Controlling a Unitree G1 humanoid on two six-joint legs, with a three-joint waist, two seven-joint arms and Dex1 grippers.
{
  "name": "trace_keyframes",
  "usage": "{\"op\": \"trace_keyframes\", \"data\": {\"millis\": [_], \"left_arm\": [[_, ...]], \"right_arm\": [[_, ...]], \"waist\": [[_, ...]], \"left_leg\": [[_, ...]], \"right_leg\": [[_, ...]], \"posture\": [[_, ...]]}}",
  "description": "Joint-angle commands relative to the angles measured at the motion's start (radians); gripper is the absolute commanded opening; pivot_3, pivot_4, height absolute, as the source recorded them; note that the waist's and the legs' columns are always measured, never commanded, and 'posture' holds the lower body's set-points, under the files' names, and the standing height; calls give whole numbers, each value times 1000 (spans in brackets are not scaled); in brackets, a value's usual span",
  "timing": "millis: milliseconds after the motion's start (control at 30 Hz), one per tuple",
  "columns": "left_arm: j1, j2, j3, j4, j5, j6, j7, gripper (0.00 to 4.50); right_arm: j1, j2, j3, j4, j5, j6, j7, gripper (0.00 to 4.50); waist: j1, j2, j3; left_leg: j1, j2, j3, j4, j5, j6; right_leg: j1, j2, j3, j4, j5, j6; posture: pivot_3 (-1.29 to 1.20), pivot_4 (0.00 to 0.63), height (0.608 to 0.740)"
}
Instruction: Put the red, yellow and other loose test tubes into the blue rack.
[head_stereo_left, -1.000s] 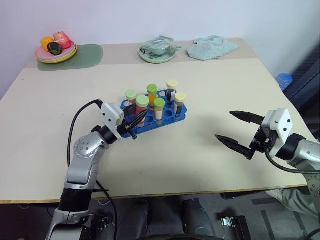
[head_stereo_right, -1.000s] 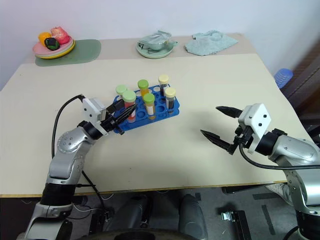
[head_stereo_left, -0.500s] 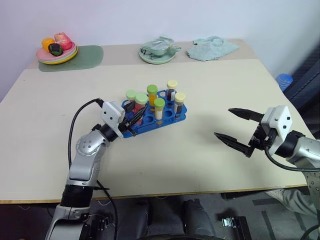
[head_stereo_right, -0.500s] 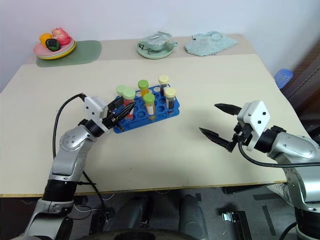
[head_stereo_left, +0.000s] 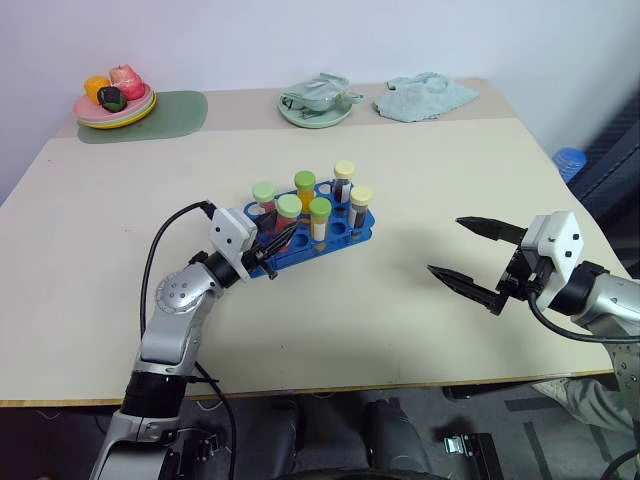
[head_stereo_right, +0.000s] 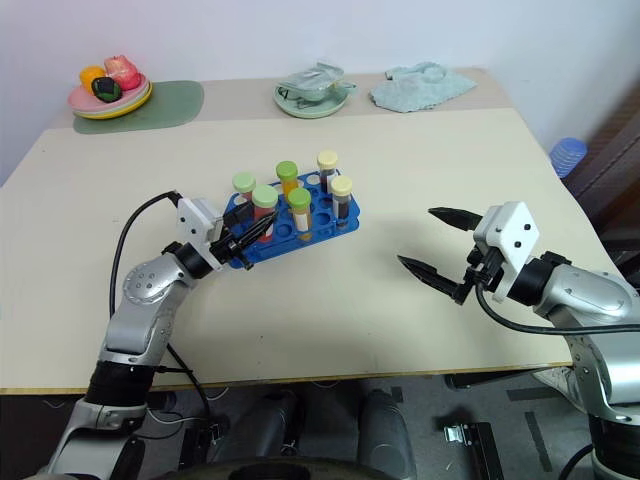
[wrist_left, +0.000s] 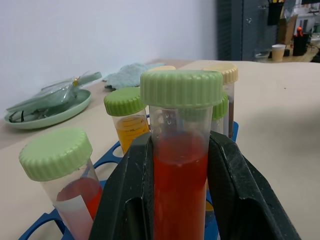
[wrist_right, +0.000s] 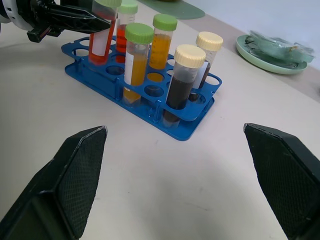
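The blue rack (head_stereo_left: 330, 232) sits near the middle of the pale counter (head_stereo_left: 420, 180). It is plastic, with round holes in rows. Six tubes stand at it, four with green ribbed caps and two with cream caps. One green-capped tube holds red liquid (wrist_left: 180, 165), and the left gripper (head_stereo_left: 280, 236) has its jaws closed tight on this tube at the rack's near left corner. I cannot tell if its bottom end is down in a hole, because the black fingers (wrist_left: 125, 200) hide it. Another red tube (wrist_left: 67, 180) stands just beside it, cut off low down in the left wrist view. Orange and dark brown liquid fill other tubes.

The right gripper (head_stereo_left: 478, 262) hangs over bare counter, well apart from the rack, with its jaws spread wide and nothing in them.

At the far edge sit a plate of toy food (head_stereo_left: 112, 100), a green dish (head_stereo_left: 316, 108) and a crumpled cloth (head_stereo_left: 425, 96).
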Motion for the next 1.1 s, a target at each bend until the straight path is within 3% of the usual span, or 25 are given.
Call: {"op": "trace_keyframes", "data": {"millis": [33,133,567,933,1100], "left_arm": [[27,-8,-2,14,-48,14,-39,2304],[40,-23,20,10,-50,-16,-19,3778],[153,15,126,-92,25,-88,126,3778],[407,214,267,-333,-87,36,38,3778],[501,374,430,-366,-210,121,-100,3778]], "right_arm": [[-16,-3,-5,-26,13,-9,-4,4500],[-19,-1,1,-20,12,-13,-2,4500],[-73,45,85,63,-18,-69,7,4500],[27,69,13,117,-13,-122,4,4500],[106,13,-81,182,11,-122,82,4500]], "waist": [[0,0,0],[-1,-1,0],[-2,-1,0],[0,0,1],[-3,0,1]], "left_leg": [[0,0,0,0,0,0],[0,0,0,0,0,0],[0,0,0,-1,0,0],[0,0,0,-2,-1,1],[0,1,0,-3,-1,1]], "right_leg": [[0,0,0,0,0,0],[0,0,0,0,0,0],[-1,0,0,0,0,0],[-1,0,0,-1,0,0],[-1,0,0,-1,0,-1]], "posture": [[0,150,740],[0,150,740],[0,150,740],[0,150,740],[0,150,740]]}}
